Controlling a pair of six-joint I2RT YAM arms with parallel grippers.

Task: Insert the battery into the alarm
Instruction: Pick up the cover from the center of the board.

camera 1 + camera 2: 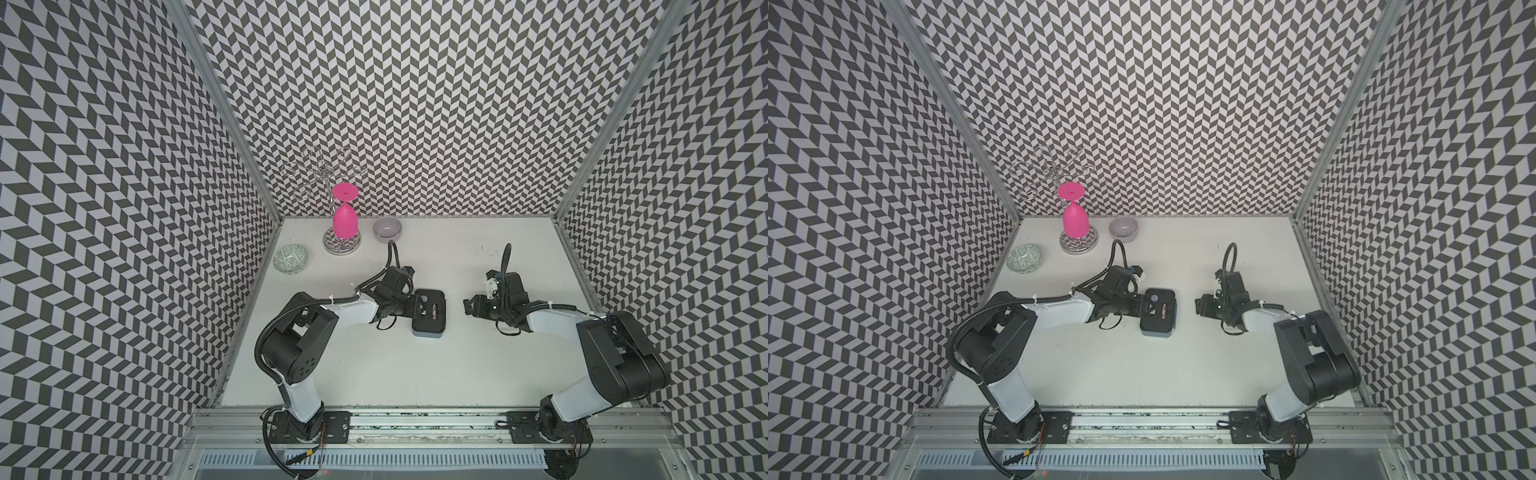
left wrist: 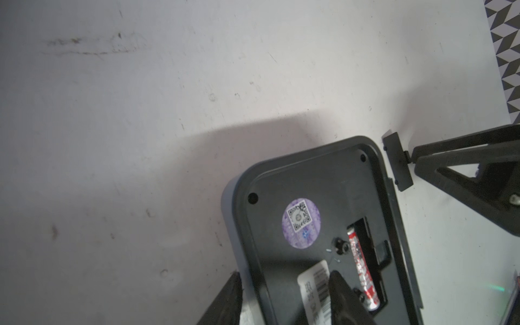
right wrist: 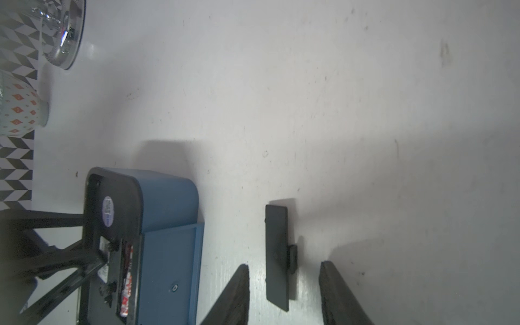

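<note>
Battery (image 2: 361,270) in bay, cover (image 3: 277,253) off.
It lies in the face-down alarm (image 2: 309,183), lower right of frame. Left hand (image 2: 285,274) spread over alarm edge; right hand (image 3: 284,264) spread astride cover: advise closing squarely on long edges.

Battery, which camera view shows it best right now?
The left wrist view: the battery lies close-up, red and silver, in the alarm's open compartment. The right wrist view shows it edge-on and blurred; in both top views it is a tiny reddish sliver.
</note>
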